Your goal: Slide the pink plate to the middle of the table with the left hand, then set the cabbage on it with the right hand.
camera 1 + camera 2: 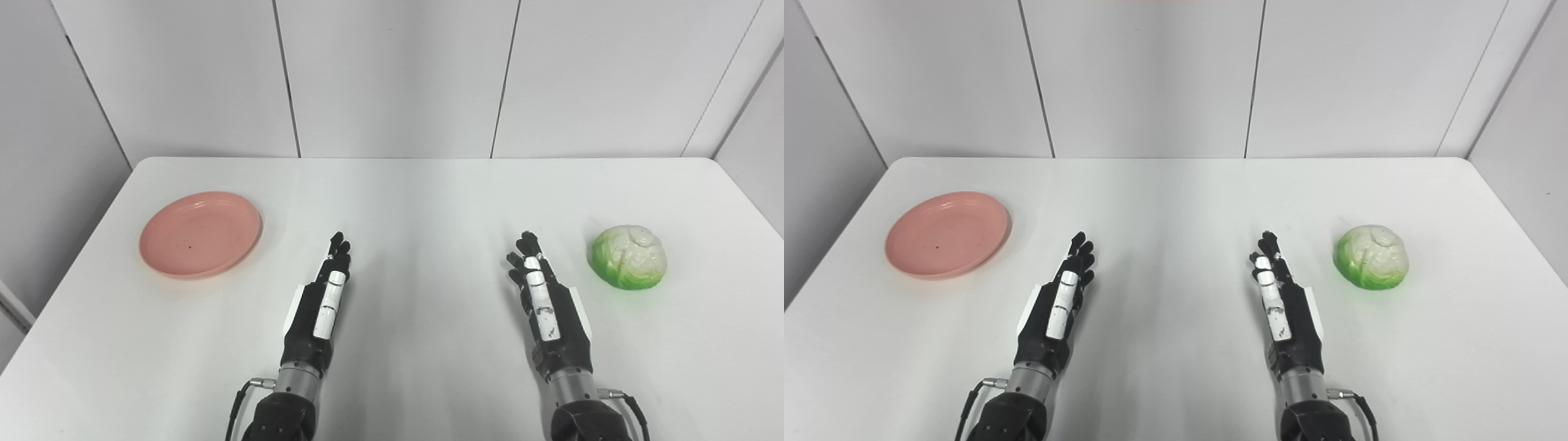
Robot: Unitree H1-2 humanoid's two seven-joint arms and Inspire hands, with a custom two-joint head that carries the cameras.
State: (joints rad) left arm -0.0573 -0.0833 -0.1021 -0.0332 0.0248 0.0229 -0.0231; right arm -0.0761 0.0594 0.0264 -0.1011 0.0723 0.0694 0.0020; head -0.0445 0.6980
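The pink plate (pixel 200 233) lies empty on the left side of the white table (pixel 422 202). The green and white cabbage (pixel 629 256) sits on the right side. My left hand (pixel 321 303) rests over the table to the right of the plate, fingers stretched out, holding nothing. My right hand (pixel 544 303) rests to the left of the cabbage, fingers stretched out, holding nothing. Neither hand touches its object.
Grey wall panels (pixel 392 73) stand behind the table's far edge. The table's left edge runs close to the plate, and its right edge lies beyond the cabbage.
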